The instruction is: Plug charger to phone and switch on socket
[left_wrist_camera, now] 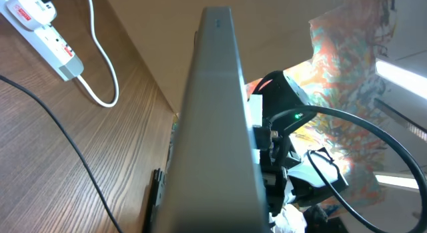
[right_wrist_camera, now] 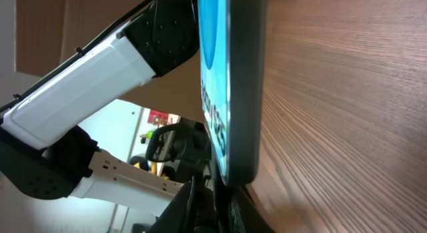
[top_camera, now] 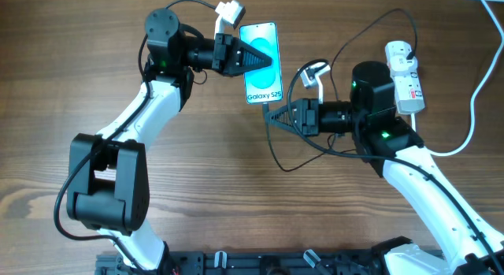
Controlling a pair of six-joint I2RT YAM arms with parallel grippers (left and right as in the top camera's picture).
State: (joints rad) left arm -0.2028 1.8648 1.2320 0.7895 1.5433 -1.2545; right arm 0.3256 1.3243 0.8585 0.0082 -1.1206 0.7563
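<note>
The phone (top_camera: 262, 48), with a teal screen and a white text band at its near end, is in the middle back of the table. My left gripper (top_camera: 253, 60) is shut on it from the left. In the left wrist view the phone's grey edge (left_wrist_camera: 217, 119) fills the middle. My right gripper (top_camera: 272, 116) is still part open around the charger's black connector tip, right at the phone's near end. In the right wrist view the phone (right_wrist_camera: 241, 86) stands just above my fingers (right_wrist_camera: 223, 203). The charger cable (top_camera: 277, 153) loops back to the socket (top_camera: 405, 76) at the right.
A thick white cord (top_camera: 475, 102) runs from the socket toward the right edge. The socket (left_wrist_camera: 41, 25) and its cord (left_wrist_camera: 100, 56) also show in the left wrist view, with the black cable (left_wrist_camera: 60, 136) across the wood. The left arm (right_wrist_camera: 93, 79) fills that side of the right wrist view.
</note>
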